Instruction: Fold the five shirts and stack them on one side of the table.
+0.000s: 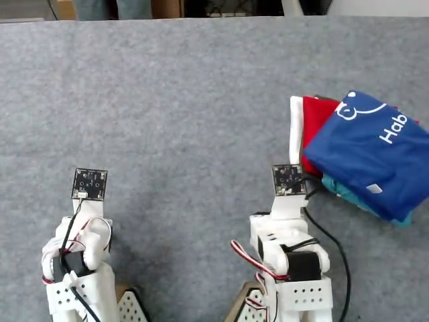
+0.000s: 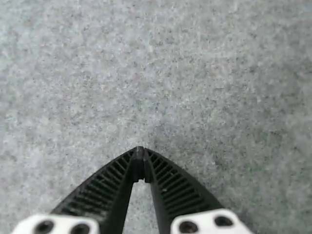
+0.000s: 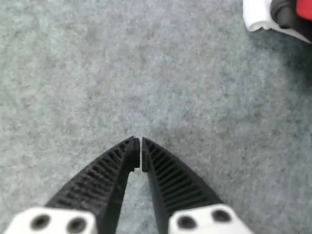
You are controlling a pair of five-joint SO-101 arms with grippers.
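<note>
Two arms stood at the near edge of one grey table, and a single stack of shirts lay on it. Five folded shirts could be counted in the stack by colour. A blue shirt with white print lay on top, turned askew. A red shirt sat beneath it, showing on the stack's side towards the middle of the table. A white shirt lay under the red one, its edge forming the outermost strip on that same side. A teal shirt peeked out from under the blue one's near edge. A dark grey shirt showed a little at the red one's far edge.

The right arm sat just beside the stack, its wrist close to the white and red edges. The right gripper pointed down at bare felt near the stack's white corner, its jaws drawn in to a hair-thin slit and holding nothing.

The left arm was well apart from the stack, with the right arm between them. The left gripper hung over bare felt with its two fingertips pressed together, also empty
</note>
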